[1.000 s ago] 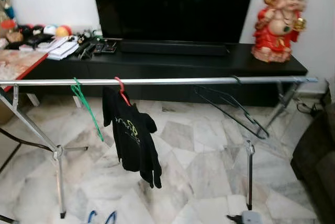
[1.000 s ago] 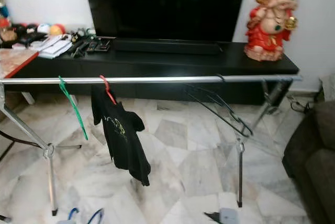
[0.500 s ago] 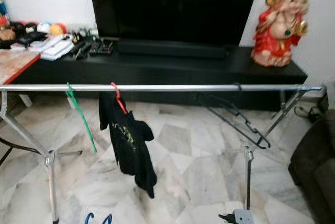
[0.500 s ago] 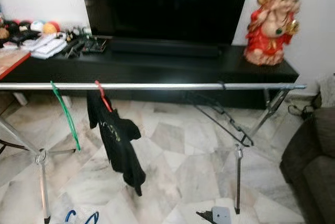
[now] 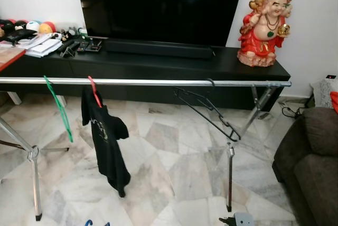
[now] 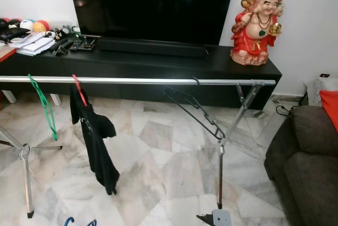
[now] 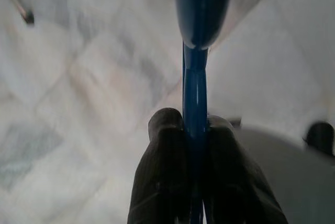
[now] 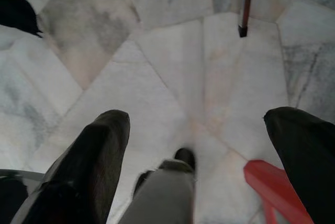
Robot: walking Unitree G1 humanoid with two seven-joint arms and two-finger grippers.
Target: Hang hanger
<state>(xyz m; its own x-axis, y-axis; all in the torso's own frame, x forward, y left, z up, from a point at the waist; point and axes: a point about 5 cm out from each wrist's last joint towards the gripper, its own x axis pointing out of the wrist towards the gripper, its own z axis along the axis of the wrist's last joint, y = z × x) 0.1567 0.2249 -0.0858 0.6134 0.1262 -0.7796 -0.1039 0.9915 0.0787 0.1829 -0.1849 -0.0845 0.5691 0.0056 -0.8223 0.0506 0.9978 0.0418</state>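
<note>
Left gripper (image 7: 194, 130) clamped on blue plastic hanger (image 7: 196, 82), kept low for carrying | right gripper (image 8: 204, 145) wide apart, empty | silver metal rail (image 5: 158, 83) at 12 o'clock, free gap between red hanger (image 5: 93, 90) and black hanger (image 5: 208, 111).

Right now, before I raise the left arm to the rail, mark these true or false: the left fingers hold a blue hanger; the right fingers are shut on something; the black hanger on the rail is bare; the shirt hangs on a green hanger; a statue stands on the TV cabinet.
1. The left fingers hold a blue hanger: true, they are clamped on it.
2. The right fingers are shut on something: false, they are spread open over the marble floor.
3. The black hanger on the rail is bare: true.
4. The black shirt hangs on a green hanger: false, its hanger is red; the green hanger is bare.
5. A red statue stands on the TV cabinet: true.
</note>
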